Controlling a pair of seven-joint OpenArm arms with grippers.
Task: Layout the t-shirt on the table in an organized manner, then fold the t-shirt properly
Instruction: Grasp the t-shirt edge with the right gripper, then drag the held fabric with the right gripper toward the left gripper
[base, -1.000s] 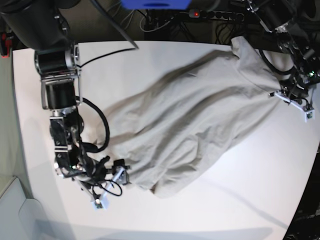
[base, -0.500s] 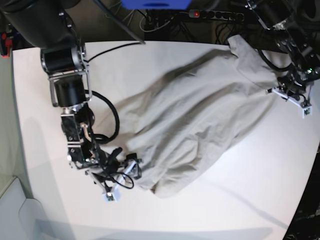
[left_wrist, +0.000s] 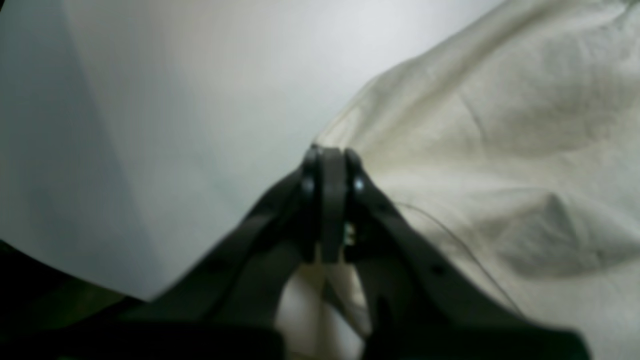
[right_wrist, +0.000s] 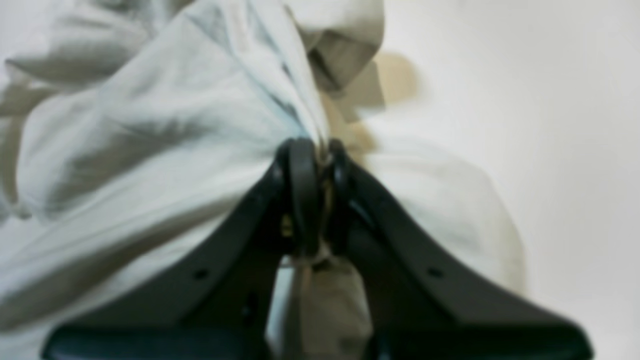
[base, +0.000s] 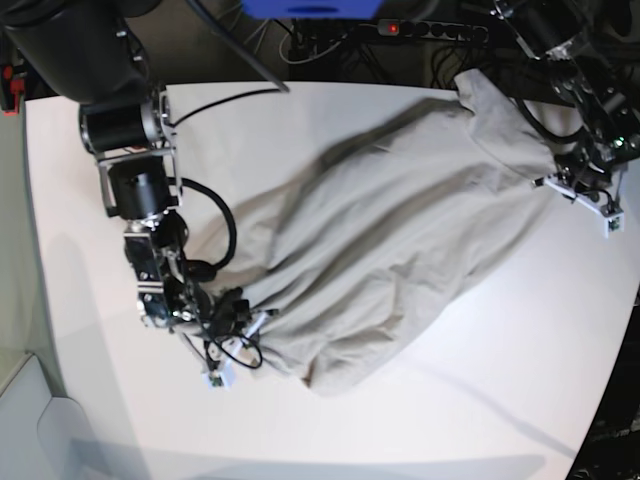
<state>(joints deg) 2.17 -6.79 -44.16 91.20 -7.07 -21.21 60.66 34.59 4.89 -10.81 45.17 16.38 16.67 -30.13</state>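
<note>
Two tools, left tool (left_wrist: 327, 165) and right tool (right_wrist: 312, 155), each pinching t-shirt (base: 390, 250) edge.

Overhead base view of the table (base: 480, 400); two close wrist views along the fingers (left_wrist: 327, 170), shared t-shirt (base: 400, 230).

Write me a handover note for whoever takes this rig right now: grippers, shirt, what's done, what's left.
Left gripper: shut on an edge of the t-shirt, at the far side of the table.
Right gripper: shut on a bunched fold of the shirt at its near end.
T-shirt: lies diagonally across the table, wrinkled and bunched between the two grippers, not flat.
Done: both ends gripped.
Left: probably pull the shirt taut and spread it flat, then all of the folding.
</note>
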